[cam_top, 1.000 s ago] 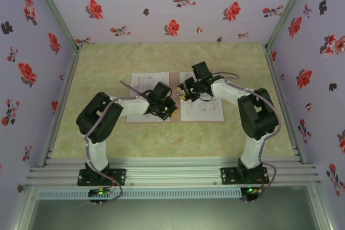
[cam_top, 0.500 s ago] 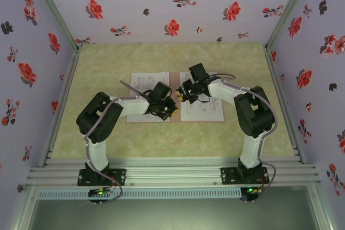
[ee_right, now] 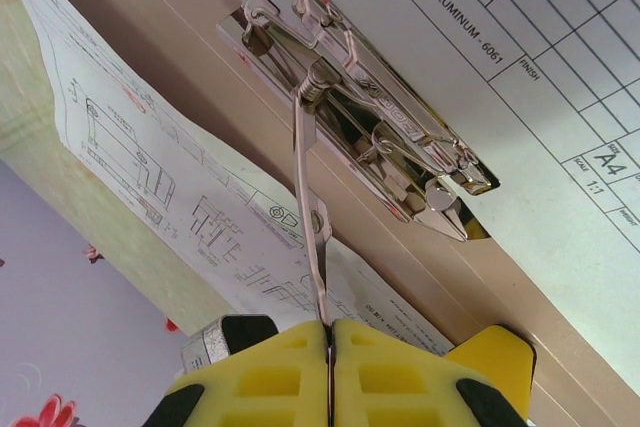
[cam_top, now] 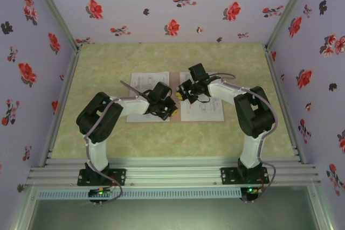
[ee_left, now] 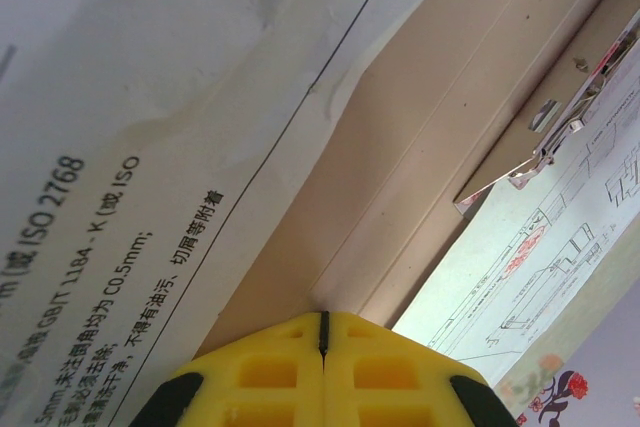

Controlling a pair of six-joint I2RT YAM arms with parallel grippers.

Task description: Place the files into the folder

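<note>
Files point(cam_top: 144, 82) lie on both halves of the open folder point(cam_top: 174, 77) — left gripper point(ee_left: 323, 332) pressed together at the folder crease, right gripper point(ee_right: 330, 342) pinching the metal clip lever point(ee_right: 310, 207).

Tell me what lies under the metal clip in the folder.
Tan card of the folder shows beneath the metal clip, and the edge of a printed sheet runs alongside. The clip's own plates hide whether that edge is tucked under it.

Open brown folder point(ee_left: 430, 127), metal clip point(ee_right: 370, 137), files point(ee_right: 540, 77) inside
</note>
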